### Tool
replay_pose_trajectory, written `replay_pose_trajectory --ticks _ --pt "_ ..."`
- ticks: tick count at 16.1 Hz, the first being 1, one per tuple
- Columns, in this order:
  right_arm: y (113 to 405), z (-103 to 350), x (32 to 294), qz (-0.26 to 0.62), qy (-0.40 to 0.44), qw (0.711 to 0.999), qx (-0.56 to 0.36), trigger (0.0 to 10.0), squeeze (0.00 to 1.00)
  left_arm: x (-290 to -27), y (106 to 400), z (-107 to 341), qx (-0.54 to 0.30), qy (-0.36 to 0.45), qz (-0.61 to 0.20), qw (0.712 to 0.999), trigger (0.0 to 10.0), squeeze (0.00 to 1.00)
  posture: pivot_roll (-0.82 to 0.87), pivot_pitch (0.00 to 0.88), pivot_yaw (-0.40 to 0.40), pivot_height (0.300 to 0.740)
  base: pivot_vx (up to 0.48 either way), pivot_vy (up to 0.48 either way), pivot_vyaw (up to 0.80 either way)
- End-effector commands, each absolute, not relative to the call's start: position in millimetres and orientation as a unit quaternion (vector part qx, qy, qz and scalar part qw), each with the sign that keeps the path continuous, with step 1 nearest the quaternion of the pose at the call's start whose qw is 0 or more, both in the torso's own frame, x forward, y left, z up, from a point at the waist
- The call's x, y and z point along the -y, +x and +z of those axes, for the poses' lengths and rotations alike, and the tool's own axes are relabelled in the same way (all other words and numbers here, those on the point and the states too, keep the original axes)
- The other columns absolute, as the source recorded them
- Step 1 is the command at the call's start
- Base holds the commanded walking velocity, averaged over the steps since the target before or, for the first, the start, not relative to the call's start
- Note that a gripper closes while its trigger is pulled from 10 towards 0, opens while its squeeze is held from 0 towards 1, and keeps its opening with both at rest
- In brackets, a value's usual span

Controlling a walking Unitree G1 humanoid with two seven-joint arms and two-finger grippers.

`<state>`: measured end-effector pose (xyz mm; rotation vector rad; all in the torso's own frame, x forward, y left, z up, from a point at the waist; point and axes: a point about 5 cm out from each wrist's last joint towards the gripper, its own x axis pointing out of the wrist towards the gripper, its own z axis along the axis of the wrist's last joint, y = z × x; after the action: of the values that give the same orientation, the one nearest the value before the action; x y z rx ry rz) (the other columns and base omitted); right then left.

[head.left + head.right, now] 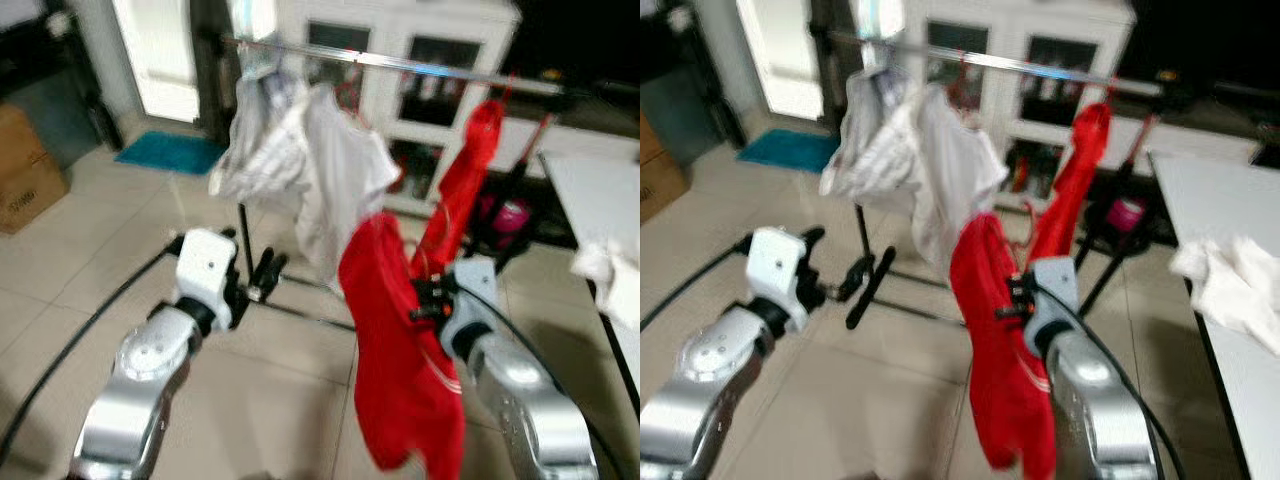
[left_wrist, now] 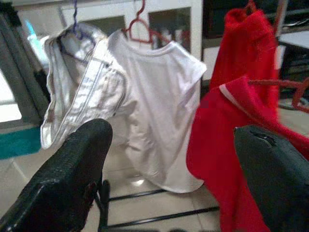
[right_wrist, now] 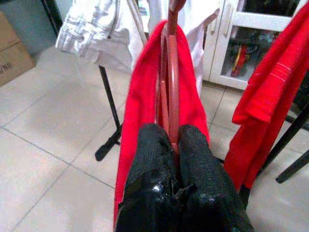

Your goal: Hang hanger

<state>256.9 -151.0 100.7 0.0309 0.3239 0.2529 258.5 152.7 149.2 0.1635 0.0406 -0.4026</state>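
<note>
Pale floor tiles (image 1: 60,250) run beneath a metal clothes rail (image 1: 400,65) that crosses the upper part of the head views, with white glass-door cabinets (image 1: 400,60) behind it. From the rail hang a pale striped shirt (image 1: 255,150) at upper centre left, a white T-shirt (image 1: 335,175) just beside it on a red hanger, and a red garment (image 1: 470,170) toward the upper right. My right gripper (image 3: 175,140), at lower centre right of the head views, has its two black fingers pressed together on the red hanger (image 3: 170,72); a red shirt (image 1: 400,350) drapes over that hanger and hangs in front of my right arm, below the rail and apart from it. My left gripper (image 2: 169,169), at lower centre left, is spread wide and holds nothing, pointing toward the hung clothes. At the right edge, a white table (image 1: 600,190) carries a crumpled white cloth (image 1: 610,270). A teal mat (image 1: 170,152) lies on the floor at upper left, a cardboard box (image 1: 25,175) at the left edge.
</note>
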Motion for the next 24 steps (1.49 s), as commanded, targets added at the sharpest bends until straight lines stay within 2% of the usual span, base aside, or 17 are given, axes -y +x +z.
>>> replay_pose_trajectory --ticks 1,3,4,5,6,7,11,12,13,16,19,20,21,22,23,24 --pt "260 110 155 0.125 0.008 0.982 -0.141 10.0 0.0 -149 259 149 -0.024 0.075 -0.204 0.976 10.0 0.0 -0.06 0.0 -0.035 0.74 0.0 0.0 0.0" --pt "263 118 154 0.145 -0.004 0.982 -0.121 10.0 0.0 -149 262 156 -0.017 0.08 -0.208 0.975 10.0 0.0 -0.06 0.0 -0.035 0.74 0.0 0.0 0.0" --pt "265 123 152 0.163 -0.009 0.981 -0.108 7.5 0.0 -150 265 159 -0.018 0.088 -0.211 0.973 10.0 0.0 -0.06 0.0 -0.035 0.74 0.0 0.0 0.0" --pt "265 128 148 0.187 -0.012 0.977 -0.098 0.1 0.0 -150 269 161 -0.023 0.091 -0.218 0.971 10.0 0.0 -0.06 0.0 -0.035 0.74 0.0 0.0 0.0" --pt "265 131 145 0.206 -0.018 0.974 -0.093 0.0 0.0 -151 273 163 -0.025 0.088 -0.222 0.971 10.0 0.0 -0.06 0.0 -0.035 0.74 0.0 0.0 0.0" --pt "264 135 140 0.24 -0.028 0.967 -0.085 0.0 0.0 -149 280 169 -0.024 0.078 -0.229 0.97 10.0 1.0 -0.06 0.0 -0.025 0.74 0.0 0.0 0.0" --pt "260 158 123 0.339 -0.042 0.939 -0.047 0.0 0.0 -134 303 175 -0.024 0.072 -0.229 0.97 10.0 1.0 -0.07 0.0 -0.019 0.74 0.0 0.0 0.0" --pt "259 164 118 0.355 -0.04 0.933 -0.037 0.0 0.0 -132 306 173 -0.031 0.068 -0.225 0.972 10.0 0.45 -0.07 0.0 -0.019 0.74 0.0 0.0 0.0" --pt "258 166 117 0.362 -0.038 0.931 -0.033 0.0 0.0 -132 307 172 -0.036 0.067 -0.222 0.972 10.0 0.0 -0.07 0.0 -0.019 0.74 0.0 0.0 0.0" --pt "255 179 111 0.398 -0.032 0.917 -0.005 0.0 0.0 -135 318 164 -0.065 0.054 -0.194 0.977 10.0 0.0 -0.08 0.0 -0.018 0.74 0.0 0.0 0.0" --pt "253 184 108 0.414 -0.032 0.91 0.003 0.0 0.0 -128 320 170 -0.047 0.039 -0.228 0.972 10.0 0.0 -0.08 0.0 -0.019 0.74 0.0 0.0 0.0" --pt "253 184 109 0.414 -0.034 0.91 0.001 0.0 0.0 -123 320 172 -0.043 0.034 -0.241 0.969 5.7 0.0 -0.09 0.0 -0.018 0.74 0.0 0.0 0.0" --pt "253 184 110 0.414 -0.035 0.909 0.001 0.0 0.0 -121 320 172 -0.044 0.034 -0.242 0.969 4.6 0.0 -0.09 0.0 -0.018 0.74 0.0 0.0 0.0" --pt "254 184 111 0.414 -0.037 0.909 0.0 0.0 0.0 -119 320 172 -0.043 0.032 -0.245 0.968 1.6 0.0 -0.09 0.0 -0.021 0.74 0.0 0.0 0.0" --pt "254 184 111 0.415 -0.039 0.909 0.0 0.0 0.0 -116 318 173 -0.04 0.031 -0.256 0.965 1.0 0.0 -0.09 0.0 -0.022 0.74 0.0 0.0 0.0" --pt "255 184 111 0.415 -0.039 0.909 -0.001 0.0 0.0 -115 317 173 -0.04 0.03 -0.259 0.965 1.0 0.0 -0.09 0.0 -0.022 0.74 0.0 0.0 0.0"
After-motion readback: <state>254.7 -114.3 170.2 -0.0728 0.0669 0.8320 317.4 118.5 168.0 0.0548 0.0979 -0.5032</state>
